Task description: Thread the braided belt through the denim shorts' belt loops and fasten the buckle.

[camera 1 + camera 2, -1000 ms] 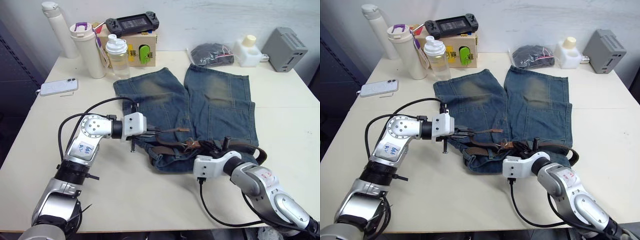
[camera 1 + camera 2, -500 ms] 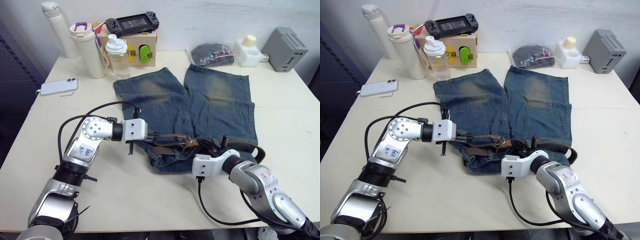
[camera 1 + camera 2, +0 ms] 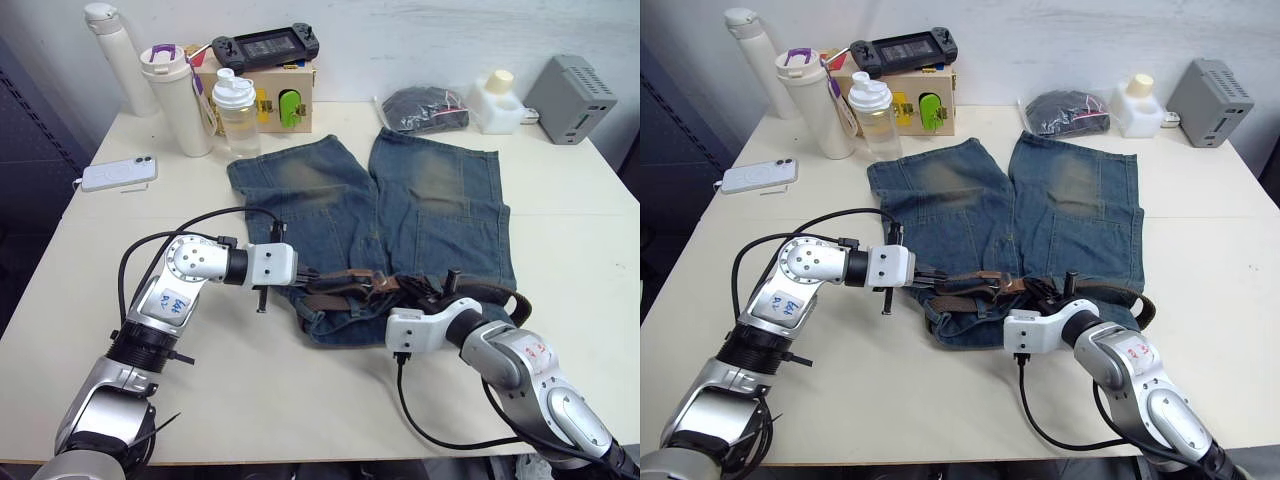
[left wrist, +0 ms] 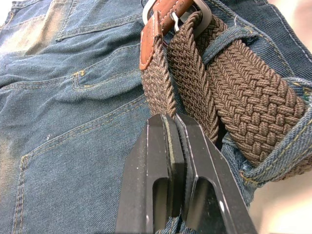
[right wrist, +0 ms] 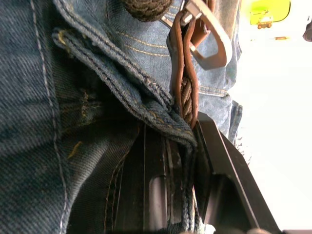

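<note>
Both my grippers sit at the near waistband of the shorts [image 3: 400,215]; my left gripper [image 4: 171,127] has its two fingers closed on the belt's free end, its tan leather tip sticking out beyond them; my right gripper [image 5: 180,141] has its two fingers pinching a fold of waistband denim together with the belt's tan leather tab.

One belt lies along the waistband, doubled over itself in the middle, its far end curling off past my right wrist; one silver buckle [image 4: 197,12] sits just beyond my left fingertips, its prong across the tan tab; in my left wrist view one loop [image 4: 229,39] crosses the braid just beside the buckle.

One pair of shorts lies flat mid-table, waistband towards me, two legs pointing away, each with a yellowish worn patch.

Beyond the legs, along the far edge of the table [image 3: 90,260]: two tall white bottles [image 3: 118,55]; one clear shaker [image 3: 237,112]; one wooden box [image 3: 275,95] with one black handheld console [image 3: 265,46] on top; one dark bundle in a clear bag [image 3: 425,108]; one small white jug [image 3: 497,100]; one grey box [image 3: 568,98].

One white phone [image 3: 118,173] lies near the left edge.
</note>
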`<state>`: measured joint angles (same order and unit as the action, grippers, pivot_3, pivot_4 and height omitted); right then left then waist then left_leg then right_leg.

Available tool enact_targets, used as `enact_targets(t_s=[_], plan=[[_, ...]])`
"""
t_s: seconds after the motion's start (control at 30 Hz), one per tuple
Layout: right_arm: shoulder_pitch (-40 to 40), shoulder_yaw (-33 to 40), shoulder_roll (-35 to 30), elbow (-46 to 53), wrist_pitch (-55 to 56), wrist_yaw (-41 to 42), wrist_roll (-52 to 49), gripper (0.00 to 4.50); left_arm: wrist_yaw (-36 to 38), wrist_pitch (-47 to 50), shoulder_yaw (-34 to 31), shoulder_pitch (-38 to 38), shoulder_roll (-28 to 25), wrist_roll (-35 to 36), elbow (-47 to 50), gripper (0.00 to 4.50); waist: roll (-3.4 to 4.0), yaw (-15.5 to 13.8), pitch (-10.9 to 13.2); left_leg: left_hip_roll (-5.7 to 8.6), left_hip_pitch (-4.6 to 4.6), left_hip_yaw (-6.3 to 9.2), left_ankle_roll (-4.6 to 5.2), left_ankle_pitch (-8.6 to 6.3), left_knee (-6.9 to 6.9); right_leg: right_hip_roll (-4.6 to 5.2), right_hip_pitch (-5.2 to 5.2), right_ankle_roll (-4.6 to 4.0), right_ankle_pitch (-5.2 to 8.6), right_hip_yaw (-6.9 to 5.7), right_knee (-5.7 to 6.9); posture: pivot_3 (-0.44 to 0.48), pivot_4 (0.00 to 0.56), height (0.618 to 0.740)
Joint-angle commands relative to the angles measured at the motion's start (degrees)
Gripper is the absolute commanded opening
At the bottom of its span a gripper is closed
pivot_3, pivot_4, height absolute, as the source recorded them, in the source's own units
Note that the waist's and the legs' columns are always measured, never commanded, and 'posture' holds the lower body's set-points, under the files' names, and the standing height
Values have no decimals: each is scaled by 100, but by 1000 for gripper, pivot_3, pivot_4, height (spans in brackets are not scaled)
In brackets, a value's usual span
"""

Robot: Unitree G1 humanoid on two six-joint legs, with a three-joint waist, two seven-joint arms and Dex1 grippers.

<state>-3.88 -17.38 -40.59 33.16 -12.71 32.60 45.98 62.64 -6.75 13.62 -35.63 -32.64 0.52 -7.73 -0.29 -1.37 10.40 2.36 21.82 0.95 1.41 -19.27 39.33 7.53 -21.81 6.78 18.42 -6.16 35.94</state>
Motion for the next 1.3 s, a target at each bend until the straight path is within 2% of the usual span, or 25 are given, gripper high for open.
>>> enact_targets(t_s=[0.03, 0.33, 0.7, 1.1, 1.3], plan=[[8, 171, 93, 47, 98, 16, 34, 22, 37, -68, -32, -50, -79, 41, 214, 0, 0, 0, 0, 0, 0, 0, 0, 0, 0, 0, 0, 0, 0, 0, 0, 0, 150, 690], [12, 201, 149, -45, 158, 68, 34, 22, 81, 77, -97, -15, -97, 155, 431, 0, 0, 0, 0, 0, 0, 0, 0, 0, 1, 0, 0, 0, 0, 0, 1, 0, 150, 690], [-9, 228, 213, 5, 260, 116, 36, 22, -38, -34, 55, -58, -42, -57, 258, 0, 0, 1, 0, 0, 0, 0, 0, 0, 2, -1, 0, 0, 0, 2, 3, 0, 150, 690], [-43, 242, 295, -26, 331, 171, 85, 22, -385, -128, 422, -291, 778, -219, -98, 0, 0, -12, 0, 4, 1, 0, 1, 0, 15, 0, 1, 0, 0, 1, 9, 0, 150, 690], [-72, 272, 345, -82, 361, 185, 96, 22, -378, 101, 601, 39, 1147, -103, 3, 0, 1, -16, -1, 5, 2, 0, 1, 0, 20, 1, 1, 0, 0, 1, 12, 0, 150, 690]])
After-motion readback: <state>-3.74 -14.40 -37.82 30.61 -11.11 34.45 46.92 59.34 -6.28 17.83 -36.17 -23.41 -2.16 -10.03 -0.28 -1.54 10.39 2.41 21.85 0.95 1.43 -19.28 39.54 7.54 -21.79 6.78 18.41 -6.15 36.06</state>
